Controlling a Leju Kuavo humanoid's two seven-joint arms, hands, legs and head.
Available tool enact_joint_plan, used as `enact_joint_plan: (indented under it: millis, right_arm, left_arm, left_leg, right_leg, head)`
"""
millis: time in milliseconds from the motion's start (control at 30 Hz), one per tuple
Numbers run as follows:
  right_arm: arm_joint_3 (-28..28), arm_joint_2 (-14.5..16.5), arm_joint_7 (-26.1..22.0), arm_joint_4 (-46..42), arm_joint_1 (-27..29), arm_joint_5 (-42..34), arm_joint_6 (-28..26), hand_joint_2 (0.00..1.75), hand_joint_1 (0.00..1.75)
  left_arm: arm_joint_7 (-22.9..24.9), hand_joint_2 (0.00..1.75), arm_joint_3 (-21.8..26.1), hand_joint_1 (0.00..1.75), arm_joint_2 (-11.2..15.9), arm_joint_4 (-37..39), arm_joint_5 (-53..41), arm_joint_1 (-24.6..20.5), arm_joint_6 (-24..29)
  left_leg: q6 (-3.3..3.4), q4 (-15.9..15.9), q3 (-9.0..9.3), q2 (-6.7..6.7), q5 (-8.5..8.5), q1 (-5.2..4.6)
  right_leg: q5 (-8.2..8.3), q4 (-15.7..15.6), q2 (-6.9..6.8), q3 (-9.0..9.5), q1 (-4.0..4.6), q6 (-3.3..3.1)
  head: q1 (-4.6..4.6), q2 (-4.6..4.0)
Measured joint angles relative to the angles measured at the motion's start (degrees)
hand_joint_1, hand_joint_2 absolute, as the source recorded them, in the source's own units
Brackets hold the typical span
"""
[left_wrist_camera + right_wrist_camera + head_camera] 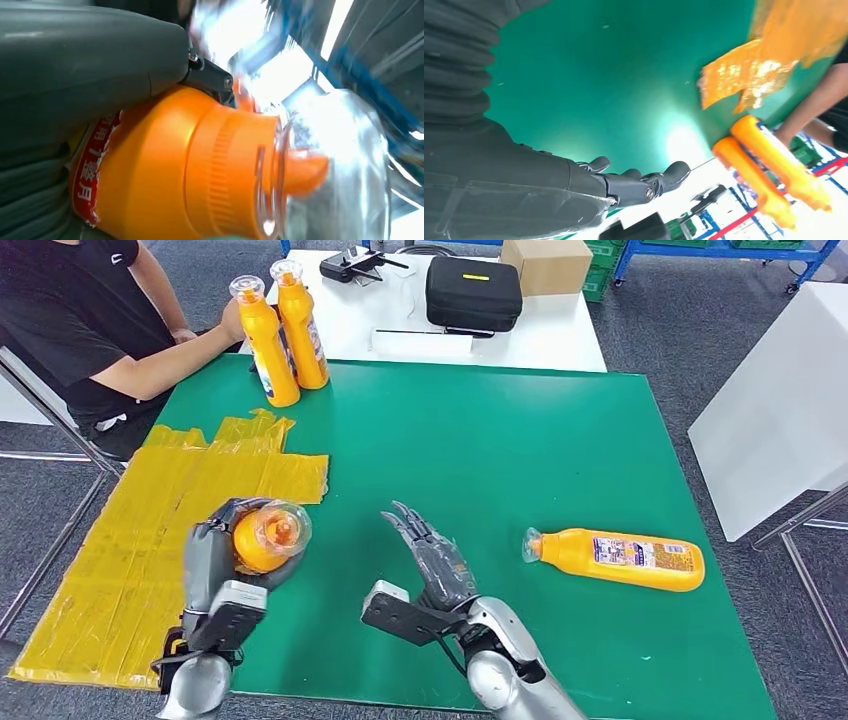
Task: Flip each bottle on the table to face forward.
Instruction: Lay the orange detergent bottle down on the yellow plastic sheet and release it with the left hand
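Left robot hand (pixel 222 558): grips held bottle (pixel 268 537), cap toward camera. Right robot hand (pixel 437 562): empty, fingers spread. Lying bottle (pixel 615 558): on green worktop (pixel 480 450), long axis crosswise, cap toward right robot hand, the nearer one.

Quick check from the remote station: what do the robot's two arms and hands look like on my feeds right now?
Both arms are silver metal with rounded shells. The left hand and right hand are grey with darker, segmented fingers. Each wrist carries a black boxy module, and a thin black cable runs beside the right one. The wrist views show a grey ribbed cover.
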Motion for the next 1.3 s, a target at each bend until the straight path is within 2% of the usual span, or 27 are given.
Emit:
enact_joint_plan:
  millis: [100, 200, 400, 567, 700, 733, 767, 867, 900, 1100, 1200, 1300]
  right_arm:
    - [-2.14, -2.04, -0.13, -2.10, 2.35, 1.64, 0.07, 0.00, 0.00]
    - [-4.26, -4.75, -0.45, -5.13, 5.24, 2.46, 0.04, 0.00, 0.00]
    - [-6.82, -9.57, -0.51, -10.21, 10.29, 3.15, 0.43, 0.00, 0.00]
    - [-7.42, -11.27, -0.51, -11.96, 11.58, 3.17, 0.45, 0.00, 0.00]
    - [-7.43, -12.26, -0.12, -12.26, 11.70, 3.43, 1.34, 1.75, 0.00]
    - [-7.41, -12.65, 0.05, -12.25, 11.69, 3.46, 1.62, 1.75, 0.00]
    - [-7.41, -13.05, 0.15, -12.23, 11.68, 3.34, 1.84, 1.75, 0.00]
    - [-7.73, -14.48, -0.02, -12.04, 11.68, 2.11, 2.79, 1.75, 0.00]
    - [-8.00, -15.02, -0.14, -11.95, 11.67, 1.62, 3.08, 1.75, 0.00]
    - [-9.57, -17.02, -0.20, -11.86, 11.60, 0.69, 3.45, 1.75, 0.00]
    - [-9.98, -17.47, 0.49, -11.82, 11.58, 1.45, 3.34, 1.75, 0.00]
    - [-10.87, -17.65, 1.61, -11.29, 11.30, 2.87, 3.13, 1.75, 0.00]
  left_arm:
    - [4.03, 1.75, 0.58, 1.75, 1.54, 1.17, -12.05, 0.07, 9.21]
    - [7.11, 1.75, 1.32, 1.75, 3.33, 3.83, -20.42, 0.43, 14.27]
    - [9.05, 1.75, 2.26, 1.75, 5.46, 9.95, -28.04, 1.87, 15.76]
    - [9.16, 1.75, 2.37, 1.75, 6.06, 12.32, -28.51, 2.19, 15.84]
    - [11.16, 1.75, 2.32, 1.75, 6.54, 15.51, -32.61, 1.48, 15.99]
    - [11.76, 1.75, 2.20, 1.75, 6.74, 17.45, -33.72, 1.00, 16.00]
    - [12.07, 1.75, 2.01, 1.52, 6.99, 19.63, -34.36, 0.55, 16.00]
    - [12.00, 0.44, 0.81, 0.21, 7.93, 26.51, -33.28, -1.00, 16.16]
    - [11.45, 0.00, 0.20, 0.00, 8.28, 28.74, -31.68, -1.81, 16.31]
    - [7.96, 0.00, -1.08, 0.00, 9.16, 37.29, -24.29, -5.93, 16.49]
    - [6.62, 0.00, -1.22, 0.00, 9.26, 38.56, -21.28, -6.49, 15.29]
    - [4.87, 0.00, -1.24, 0.00, 9.50, 37.95, -17.26, -6.14, 11.91]
  left_leg:
    - [0.00, 0.00, -0.01, -0.03, -0.01, 0.00]
    - [0.00, 0.00, -0.03, -0.03, -0.02, -0.01]
    - [0.00, 0.00, -0.06, -0.02, -0.04, -0.02]
    - [0.00, 0.00, -0.06, -0.01, -0.04, -0.02]
    - [0.00, 0.00, -0.05, -0.02, -0.04, -0.02]
    - [0.00, 0.00, -0.05, -0.02, -0.04, -0.02]
    - [0.00, 0.00, -0.05, -0.02, -0.04, -0.02]
    - [0.00, 0.00, -0.05, -0.03, -0.04, -0.04]
    - [0.00, 0.00, -0.03, -0.08, -0.03, -0.07]
    - [0.01, -0.03, 0.25, -0.32, -0.06, -0.14]
    - [0.01, -0.04, 0.34, -0.31, -0.05, -0.13]
    - [0.03, -0.04, 0.35, -0.32, -0.03, -0.14]
  right_leg:
    - [-0.01, -0.01, -0.04, -0.01, -0.02, 0.00]
    - [-0.02, -0.01, -0.04, -0.01, -0.02, 0.00]
    - [-0.02, -0.02, -0.03, -0.06, -0.03, 0.00]
    - [-0.02, -0.02, -0.03, -0.26, -0.03, 0.00]
    - [-0.02, -0.02, -0.04, -0.39, -0.03, 0.00]
    - [-0.02, -0.02, -0.04, -0.44, -0.03, 0.00]
    - [-0.02, -0.02, -0.04, -0.49, -0.03, 0.00]
    - [-0.02, -0.02, -0.04, -0.41, -0.06, 0.00]
    - [-0.03, -0.02, -0.10, -0.37, -0.08, 0.00]
    - [-0.11, -0.03, -0.31, -0.13, -0.11, -0.03]
    - [-0.10, -0.02, -0.30, -0.03, -0.10, -0.03]
    - [-0.10, -0.02, -0.31, -0.02, -0.11, -0.03]
  head:
    - [-0.01, 0.00]
    - [0.00, 0.00]
    - [0.00, 0.00]
    - [0.00, 0.00]
    - [-0.01, 0.00]
    - [-0.01, 0.00]
    - [-0.01, 0.00]
    - [-0.03, 0.00]
    - [-0.03, 0.00]
    - [-0.05, 0.00]
    - [-0.03, 0.00]
    - [-0.02, 0.00]
